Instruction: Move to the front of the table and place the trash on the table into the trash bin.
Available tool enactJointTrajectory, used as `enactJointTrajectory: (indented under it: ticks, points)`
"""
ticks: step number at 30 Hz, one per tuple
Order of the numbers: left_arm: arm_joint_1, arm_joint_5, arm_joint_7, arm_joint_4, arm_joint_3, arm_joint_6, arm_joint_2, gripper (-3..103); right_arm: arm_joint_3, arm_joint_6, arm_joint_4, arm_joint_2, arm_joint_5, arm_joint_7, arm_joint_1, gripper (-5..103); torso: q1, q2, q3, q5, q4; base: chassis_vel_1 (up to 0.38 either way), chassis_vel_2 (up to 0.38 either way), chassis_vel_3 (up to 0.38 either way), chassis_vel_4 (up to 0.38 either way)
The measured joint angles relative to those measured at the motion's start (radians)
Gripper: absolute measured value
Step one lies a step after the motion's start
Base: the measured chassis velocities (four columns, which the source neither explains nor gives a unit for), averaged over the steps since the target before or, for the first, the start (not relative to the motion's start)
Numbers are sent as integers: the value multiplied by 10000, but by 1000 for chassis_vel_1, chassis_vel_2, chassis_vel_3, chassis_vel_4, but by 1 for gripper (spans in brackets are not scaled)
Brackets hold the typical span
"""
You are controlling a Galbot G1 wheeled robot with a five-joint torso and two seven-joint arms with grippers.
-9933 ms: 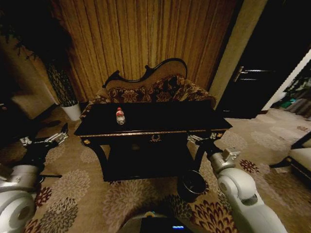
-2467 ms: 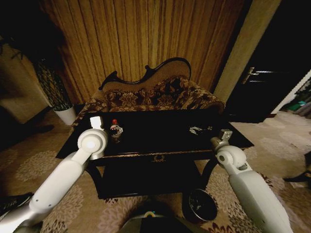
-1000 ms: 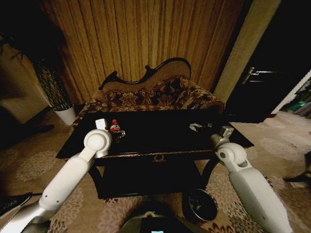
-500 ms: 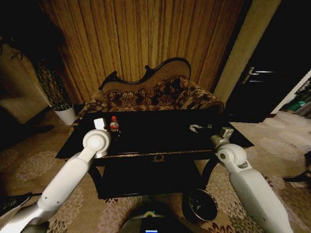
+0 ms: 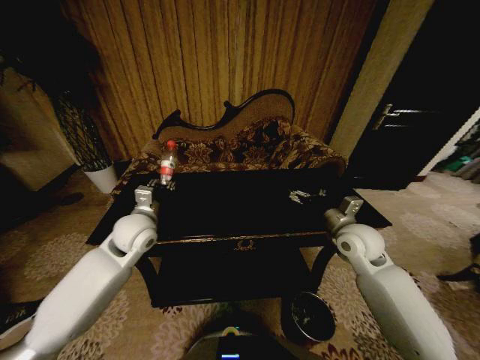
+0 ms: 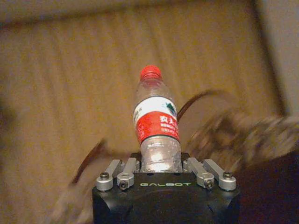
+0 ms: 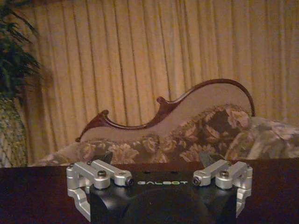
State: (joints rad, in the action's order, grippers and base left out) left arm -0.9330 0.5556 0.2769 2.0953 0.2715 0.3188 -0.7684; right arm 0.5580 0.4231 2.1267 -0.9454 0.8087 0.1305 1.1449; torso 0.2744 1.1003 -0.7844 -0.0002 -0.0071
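Observation:
The trash in sight is a clear plastic bottle (image 5: pixel 167 160) with a red cap and a red-white label. It hangs upright above the left end of the glossy black table (image 5: pixel 240 201), clear of the top. My left gripper (image 5: pixel 160 182) is shut on its lower part. The left wrist view shows the bottle (image 6: pixel 156 126) standing up out of the left gripper (image 6: pixel 160 164). My right gripper (image 5: pixel 303 197) hovers open over the right part of the table, holding nothing; in the right wrist view the right gripper (image 7: pixel 160 176) stands wide above the dark table (image 7: pixel 32 186). The trash bin (image 5: pixel 313 316) stands on the carpet by the table's right front leg.
A floral sofa (image 5: pixel 240 146) with a curved dark frame sits right behind the table, in front of tan curtains. A white plant pot (image 5: pixel 103 178) stands at the far left. A dark door (image 5: pixel 405 112) is at the right. Patterned carpet lies around the bin.
My left gripper has lifted the bottle off the table, up and a little to the left. The right arm has barely moved. Since the oldest frame the view has come closer to the table.

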Motion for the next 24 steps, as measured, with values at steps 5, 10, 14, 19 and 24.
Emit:
enactJointTrajectory:
  ticks: [5, 10, 14, 19, 24]
  points:
    - [-398, -1377, -2118, -597, 476, -1990, 130, 35, -86, -107, 329, 4, 79, -17, 75, 100, 0, 0, 0, 1, -4, 0, 0, 0, 0]
    - [-440, -2014, -4072, -1403, 989, -4411, 214, 35, -140, -136, 820, 146, 1778, 94, 36, 100, 0, 0, -1, -1, -1, 0, 0, 0, 0]
    - [-220, -2217, -4498, -1608, 978, -5194, 280, 35, 23, 32, 1107, 227, 4083, 390, -206, 100, 0, 0, 0, -2, -2, 0, 0, 0, 0]
    - [391, -2114, -5005, -1719, 463, -5710, 486, 35, 29, 43, 978, 459, 6421, 139, -701, 100, 0, 0, -1, 2, -3, 0, 0, 0, 0]
    - [885, -1397, -5099, -1564, -350, -5696, 714, 35, -360, -223, 706, 497, 6579, -1122, -1268, 100, 1, 0, -1, 2, -3, 0, 0, 0, 0]
